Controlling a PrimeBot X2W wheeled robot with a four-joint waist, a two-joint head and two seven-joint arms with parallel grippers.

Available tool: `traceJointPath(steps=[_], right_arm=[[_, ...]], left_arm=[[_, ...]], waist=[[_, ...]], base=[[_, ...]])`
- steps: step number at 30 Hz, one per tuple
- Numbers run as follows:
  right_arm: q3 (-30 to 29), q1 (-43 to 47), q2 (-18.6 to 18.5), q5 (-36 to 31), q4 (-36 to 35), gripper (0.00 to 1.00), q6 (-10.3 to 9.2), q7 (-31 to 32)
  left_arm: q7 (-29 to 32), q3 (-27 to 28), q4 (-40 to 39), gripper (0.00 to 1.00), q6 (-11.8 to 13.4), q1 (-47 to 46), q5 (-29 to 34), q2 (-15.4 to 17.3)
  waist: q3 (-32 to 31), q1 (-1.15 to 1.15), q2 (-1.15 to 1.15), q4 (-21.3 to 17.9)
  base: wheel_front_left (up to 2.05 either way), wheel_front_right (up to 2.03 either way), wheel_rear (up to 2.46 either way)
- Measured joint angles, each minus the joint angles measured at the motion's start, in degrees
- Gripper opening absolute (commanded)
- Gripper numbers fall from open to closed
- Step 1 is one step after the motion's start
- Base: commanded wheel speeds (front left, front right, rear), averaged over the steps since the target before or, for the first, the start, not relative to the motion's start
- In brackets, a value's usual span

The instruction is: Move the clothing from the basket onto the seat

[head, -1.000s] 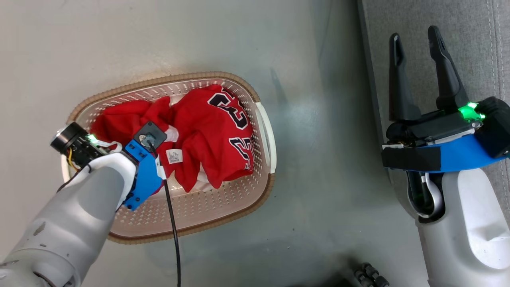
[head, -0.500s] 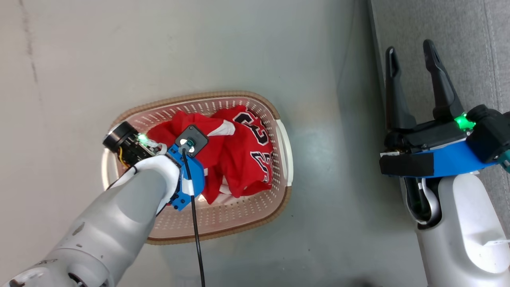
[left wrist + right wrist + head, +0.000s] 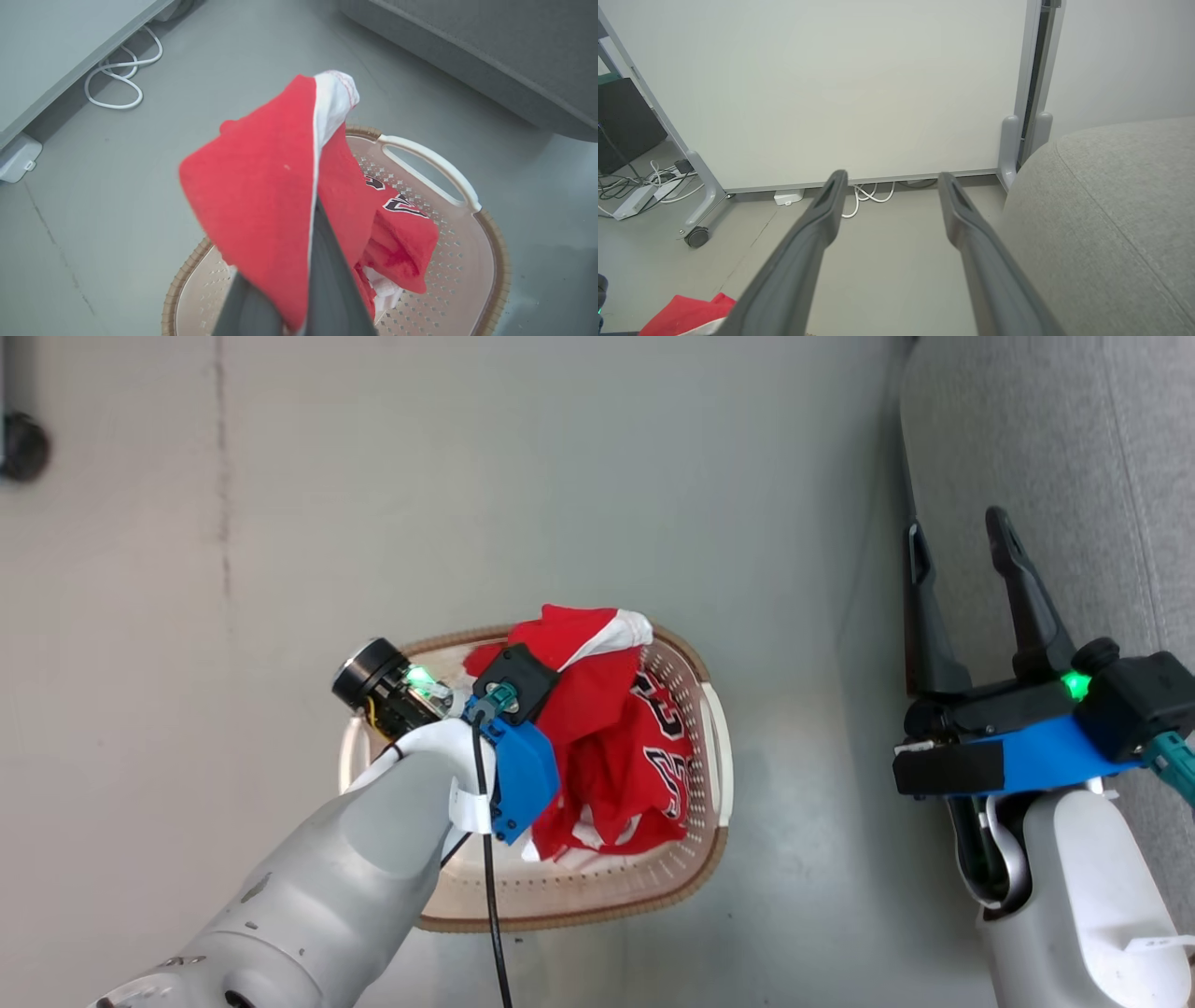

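Note:
In the left wrist view my left gripper point(image 3: 316, 212) is shut on the clothing: a red garment with a white band point(image 3: 261, 186), pulled up above the basket point(image 3: 500, 261). The red jersey with black-and-white lettering point(image 3: 397, 219) lies in the basket below it. From the head, the raised garment point(image 3: 583, 635) peaks over the basket's far rim point(image 3: 560, 919) and the jersey point(image 3: 653, 775) sits inside. My left wrist covers the fingers there. My right gripper point(image 3: 956, 527) stands open and empty at the edge of the grey seat point(image 3: 1074, 448), well right of the basket.
Bare grey floor lies between basket and seat. Ahead of the right gripper point(image 3: 892, 176) stands a white panel on a wheeled frame point(image 3: 696, 237), with white cables point(image 3: 868, 196) along its base. The seat's rounded corner point(image 3: 1111, 196) is at its right.
The head camera has moved, so the basket sits lower and further right in the picture. My left gripper has risen, drawing the white-banded garment up from the pile. The right gripper stays open.

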Motion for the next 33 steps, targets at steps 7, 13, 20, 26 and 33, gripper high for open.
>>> traceJointPath(steps=[7,13,20,26,33], right_arm=[[-0.02,2.26,0.0,0.01,0.77,1.0,0.0,0.01],[-0.09,4.25,-0.01,0.14,1.35,1.0,0.0,0.0],[-0.45,7.34,-0.01,0.96,2.22,1.0,0.0,0.0],[-0.63,9.95,-0.01,1.18,2.82,1.0,0.0,0.01],[-0.75,11.98,-0.01,1.58,3.38,1.0,0.0,0.01]], left_arm=[[-0.46,3.03,-4.85,0.0,0.59,0.03,-0.25,-0.66],[-0.46,6.03,-10.54,0.0,1.89,1.03,1.71,0.24],[-0.46,8.96,-15.35,0.0,2.1,1.67,3.46,0.82],[-0.46,10.84,-18.35,0.0,2.01,1.75,4.2,0.56],[-0.46,12.17,-20.7,0.0,1.85,0.15,4.61,-0.29]], waist=[[-4.81,0.0,0.0,1.54],[-9.0,0.0,0.0,1.9],[-14.09,-0.01,0.0,1.59],[-18.37,-0.01,0.0,1.07],[-22.2,-0.01,0.0,0.78]], base=[[0.0,0.0,0.0],[0.0,0.0,0.0],[0.0,0.0,0.0],[0.0,0.0,0.0],[0.0,0.0,0.0]])
